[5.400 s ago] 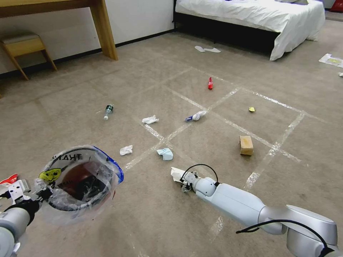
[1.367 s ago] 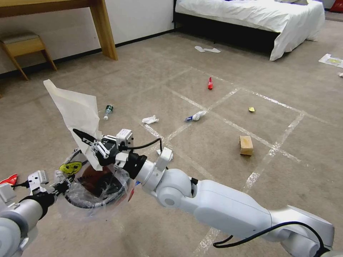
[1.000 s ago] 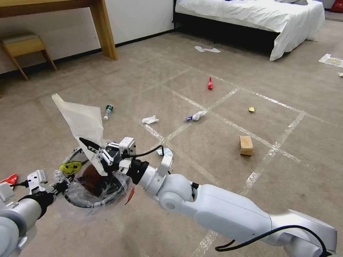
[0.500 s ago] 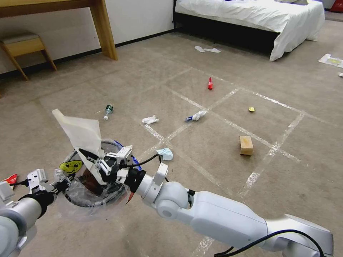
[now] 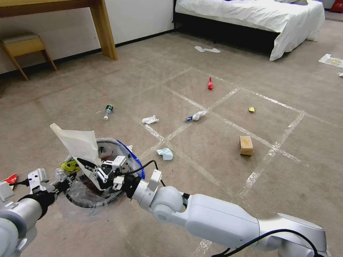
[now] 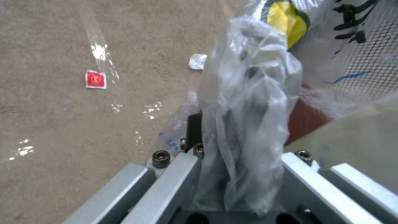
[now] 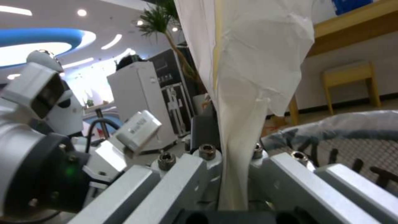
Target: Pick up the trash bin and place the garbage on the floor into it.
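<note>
Head view, right pincer point(image 5: 89, 168) pinching white paper point(image 5: 76, 142) over trash bin point(image 5: 107, 200)

Beige carpet floor point(image 5: 214, 221) w/ pale tape grid, plastic bottle point(image 5: 108, 111) near left, crumpled white tissue point(image 5: 150, 119) mid, pale blue mask point(image 5: 165, 154) by a tape line, brown paper box point(image 5: 246, 145) to right, red wrapper point(image 5: 210, 83) & yellow wrapper point(image 5: 252, 109) farther off

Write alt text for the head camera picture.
The right gripper holds a white paper sheet over the black mesh trash bin, which the left gripper holds by its rim. Litter dots the carpet beyond.
</note>
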